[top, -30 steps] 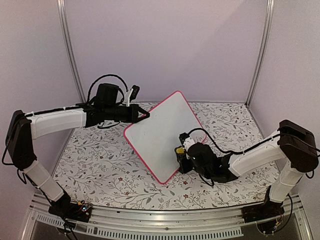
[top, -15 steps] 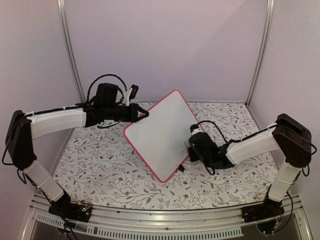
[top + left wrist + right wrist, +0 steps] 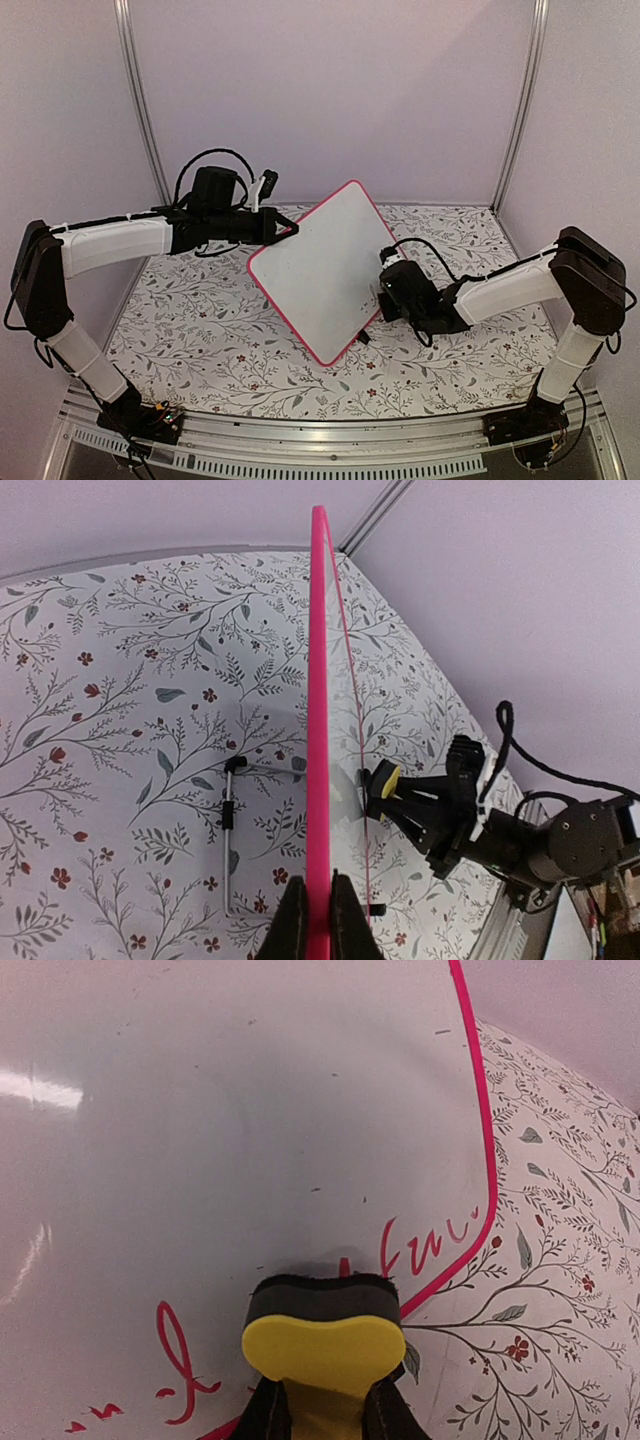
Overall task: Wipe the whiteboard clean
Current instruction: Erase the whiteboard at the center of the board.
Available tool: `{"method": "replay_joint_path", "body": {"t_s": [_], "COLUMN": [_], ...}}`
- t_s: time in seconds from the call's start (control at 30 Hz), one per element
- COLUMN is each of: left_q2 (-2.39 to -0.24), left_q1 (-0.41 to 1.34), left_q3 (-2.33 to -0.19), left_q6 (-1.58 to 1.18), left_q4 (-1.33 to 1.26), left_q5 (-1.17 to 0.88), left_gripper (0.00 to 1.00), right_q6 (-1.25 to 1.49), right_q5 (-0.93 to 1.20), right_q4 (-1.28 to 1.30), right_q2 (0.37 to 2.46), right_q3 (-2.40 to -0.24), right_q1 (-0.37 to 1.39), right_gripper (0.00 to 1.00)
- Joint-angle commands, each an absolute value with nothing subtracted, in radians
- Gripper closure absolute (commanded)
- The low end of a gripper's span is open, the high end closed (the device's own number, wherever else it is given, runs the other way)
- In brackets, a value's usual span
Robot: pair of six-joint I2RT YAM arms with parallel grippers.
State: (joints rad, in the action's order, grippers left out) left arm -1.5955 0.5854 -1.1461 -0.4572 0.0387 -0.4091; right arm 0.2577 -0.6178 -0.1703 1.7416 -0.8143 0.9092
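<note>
**Eraser shifts up the board's right edge; writing remains.**

Top view: against a second ago, the right tool (image 3: 376, 297) has moved from the board's (image 3: 315, 270) low edge up to its right side, so wiping looks under way. Its arm reaches in low from the right. The left tool (image 3: 292, 231), arm stretched across, holds the board tilted over the surface (image 3: 200, 320).
Left wrist: that tool is clamped shut on the pink frame, seen edge-on.
Right wrist: the right tool grips the yellow eraser (image 3: 322, 1345), its dark face on the board near a corner. Red writing (image 3: 163, 1320) remains on either side, so more passes look needed.
</note>
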Motion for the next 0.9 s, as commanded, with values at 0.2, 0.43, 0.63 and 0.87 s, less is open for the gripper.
{"method": "replay_joint_path", "body": {"t_s": [0.2, 0.43, 0.63, 0.87], "left_q2": [-1.621, -1.619, -1.614, -1.611], "left_q1": [0.607, 0.607, 0.607, 0.606], "left_q3": [-1.118, -1.118, -1.118, -1.117], "left_q6": [-0.375, -0.375, -0.376, -0.376], "left_q4": [0.118, 0.118, 0.118, 0.118], "left_q5": [-0.429, -0.429, -0.430, -0.429], "left_gripper": [1.00, 1.00, 1.00, 1.00], "right_q6": [0.181, 0.133, 0.113, 0.115], "right_q5": [-0.545, -0.486, -0.417, -0.468], "right_q4": [-0.228, -0.272, -0.310, -0.322], "right_q2": [1.739, 1.736, 1.696, 1.660], "right_q3": [-0.816, -0.810, -0.786, -0.772], "right_q1": [0.975, 1.031, 1.058, 1.056], "right_gripper": [0.87, 0.86, 0.86, 0.85]}}
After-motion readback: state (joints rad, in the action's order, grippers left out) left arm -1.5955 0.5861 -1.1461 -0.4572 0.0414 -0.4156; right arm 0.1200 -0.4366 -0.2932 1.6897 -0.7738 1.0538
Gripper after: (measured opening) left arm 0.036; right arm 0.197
